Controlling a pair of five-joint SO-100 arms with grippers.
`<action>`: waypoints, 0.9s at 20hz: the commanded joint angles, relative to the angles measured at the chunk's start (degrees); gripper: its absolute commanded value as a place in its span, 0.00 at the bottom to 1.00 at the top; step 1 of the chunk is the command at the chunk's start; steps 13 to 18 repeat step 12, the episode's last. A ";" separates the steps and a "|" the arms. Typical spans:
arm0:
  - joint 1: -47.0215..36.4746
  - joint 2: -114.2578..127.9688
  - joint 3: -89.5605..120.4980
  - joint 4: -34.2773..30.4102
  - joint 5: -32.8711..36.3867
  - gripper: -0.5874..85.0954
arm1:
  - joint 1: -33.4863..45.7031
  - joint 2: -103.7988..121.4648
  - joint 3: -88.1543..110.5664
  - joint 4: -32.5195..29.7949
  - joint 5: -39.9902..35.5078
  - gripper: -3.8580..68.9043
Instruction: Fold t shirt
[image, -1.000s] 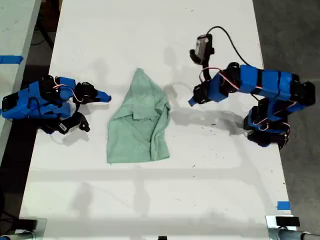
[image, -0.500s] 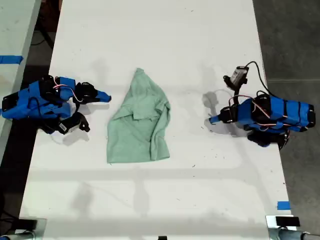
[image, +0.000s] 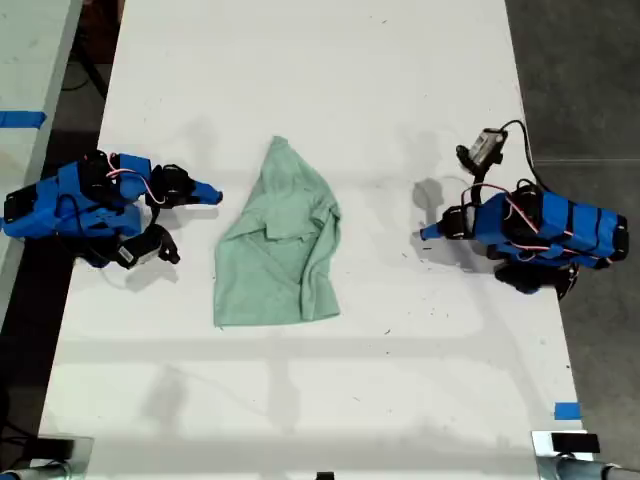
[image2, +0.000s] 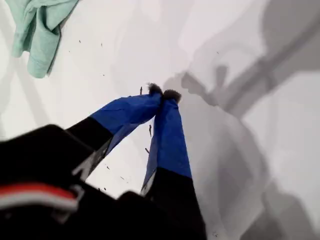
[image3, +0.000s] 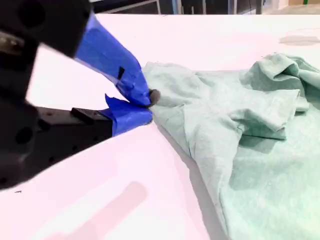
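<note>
Since a second ago, our arm on the exterior view's right has pulled back from the t shirt (image: 278, 243) and folded down low over its base; over the last half second it barely shifted. Per the rig naming that is my first gripper, so our first claw (image: 424, 233) now sits low over the bare white desk (image: 330, 80), well apart from the shirt. Our first wrist view shows the first claw (image2: 163, 93) with its blue jaws pinched together at the dark tips, nothing between them, and only a corner of the t shirt (image2: 37, 27) at that picture's far edge. My second gripper, i.e. our second claw (image: 212, 195), is on the exterior view's left and has not moved across the three exterior frames. It lies low, just beside the shirt's edge. Our second wrist view shows the second claw (image3: 147, 106) nearly closed, with a narrow gap behind the tips and no cloth in it; the t shirt (image3: 250, 130) lies right next to the tips, and we cannot tell if they touch it. Shirt position: middle of the desk between both arms, lying flat but rumpled, pointed end toward the exterior view's top, wider end toward the bottom, a fold of cloth laid over its middle.
</note>
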 joint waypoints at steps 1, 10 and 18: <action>0.26 0.26 2.37 -0.88 -0.26 0.00 | -0.26 0.79 3.69 0.09 0.00 0.07; 0.18 0.26 2.37 -0.88 -0.26 0.00 | -0.44 0.79 3.69 0.09 0.44 0.07; 0.18 0.26 2.37 -0.88 -0.26 0.00 | -0.62 0.79 3.69 0.09 0.53 0.07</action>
